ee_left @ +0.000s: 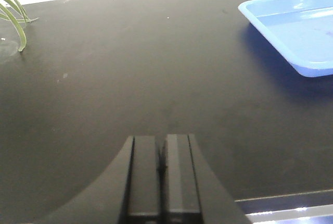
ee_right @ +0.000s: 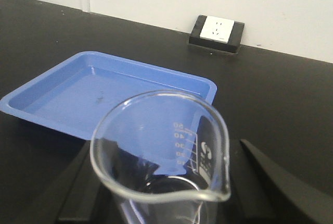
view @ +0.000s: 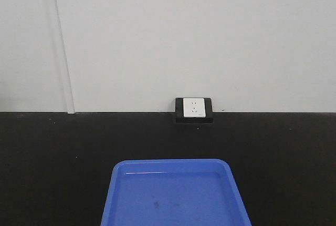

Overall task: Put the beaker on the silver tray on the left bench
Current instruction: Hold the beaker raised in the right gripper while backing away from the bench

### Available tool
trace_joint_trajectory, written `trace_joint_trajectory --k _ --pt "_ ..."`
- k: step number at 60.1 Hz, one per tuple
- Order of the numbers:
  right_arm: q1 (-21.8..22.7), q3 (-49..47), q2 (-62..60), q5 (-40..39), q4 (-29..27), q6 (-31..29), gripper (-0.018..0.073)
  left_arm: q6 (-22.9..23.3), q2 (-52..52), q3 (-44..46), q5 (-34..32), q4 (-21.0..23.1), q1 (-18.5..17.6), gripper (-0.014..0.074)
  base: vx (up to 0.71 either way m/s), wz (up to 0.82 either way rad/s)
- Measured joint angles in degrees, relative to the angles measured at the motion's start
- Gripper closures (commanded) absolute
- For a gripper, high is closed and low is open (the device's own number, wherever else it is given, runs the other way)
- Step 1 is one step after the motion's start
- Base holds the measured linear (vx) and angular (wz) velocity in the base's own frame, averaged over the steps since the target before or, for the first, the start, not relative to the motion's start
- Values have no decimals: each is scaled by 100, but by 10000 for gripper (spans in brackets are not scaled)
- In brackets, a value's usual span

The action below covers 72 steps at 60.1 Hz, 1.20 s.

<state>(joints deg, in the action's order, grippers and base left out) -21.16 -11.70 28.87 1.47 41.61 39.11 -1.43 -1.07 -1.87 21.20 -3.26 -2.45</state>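
Note:
The beaker [ee_right: 200,148], small clear glass with a spout and printed marks up to 50, fills the bottom of the right wrist view. My right gripper [ee_right: 164,185] is shut on it, with one black finger [ee_right: 78,187] on its left and the other [ee_right: 265,177] on its right, and it hangs above the black bench top [ee_right: 281,94]. My left gripper [ee_left: 162,148] is shut with nothing between its pads, low over bare black counter [ee_left: 130,78]. The silver tray is out of view. I cannot tell whether this black counter is the left bench.
A bright blue plastic tray [view: 176,194] lies on the counter just ahead, also seen from both wrists [ee_left: 302,31] [ee_right: 78,94]. A white wall socket [view: 193,108] sits at the back. Green plant leaves [ee_left: 13,10] hang at far left. The counter's pale front edge [ee_left: 286,203] shows.

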Motion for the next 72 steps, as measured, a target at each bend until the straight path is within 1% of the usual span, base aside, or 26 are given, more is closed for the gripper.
trace_joint_trajectory --k 37,72 --pt "0 0 0 6 -5 0 570 0 0 0 0 0 0 595 -2 -2" --pt "0 0 0 6 -5 0 570 0 0 0 0 0 0 595 -24 -6"
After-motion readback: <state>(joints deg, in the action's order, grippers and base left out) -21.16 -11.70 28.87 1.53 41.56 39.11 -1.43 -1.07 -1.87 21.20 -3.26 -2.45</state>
